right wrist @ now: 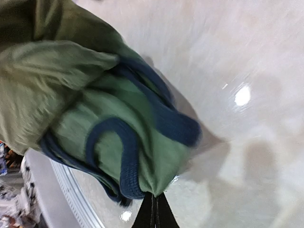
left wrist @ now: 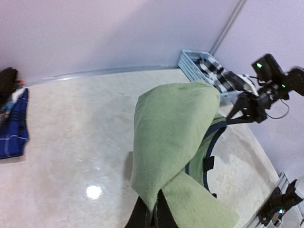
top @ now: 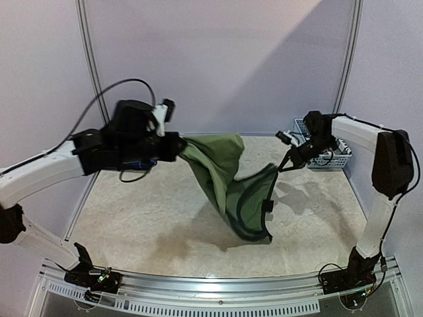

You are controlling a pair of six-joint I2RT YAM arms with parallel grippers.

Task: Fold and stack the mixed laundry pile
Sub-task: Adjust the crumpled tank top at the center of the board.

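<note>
An olive-green T-shirt point(top: 228, 178) with dark blue trim hangs above the table point(top: 152, 218), stretched between both arms. My left gripper point(top: 180, 146) is shut on its left corner; in the left wrist view the cloth point(left wrist: 171, 133) drapes over the shut fingertips point(left wrist: 153, 213). My right gripper point(top: 283, 165) is shut on the shirt's right edge beside the dark trim point(right wrist: 126, 156), and the fabric point(right wrist: 95, 114) bunches up from the pinched jaws point(right wrist: 154, 209). The shirt's lowest part point(top: 254, 228) hangs down close to the table. More of the pile, a blue checked piece point(left wrist: 12, 126), lies at the table's left side.
A light-blue lattice basket point(top: 327, 155) with black-white checked cloth point(left wrist: 213, 73) inside stands at the back right corner, just behind the right gripper. Purple walls enclose the back and sides. A metal rail point(top: 218, 290) runs along the near edge.
</note>
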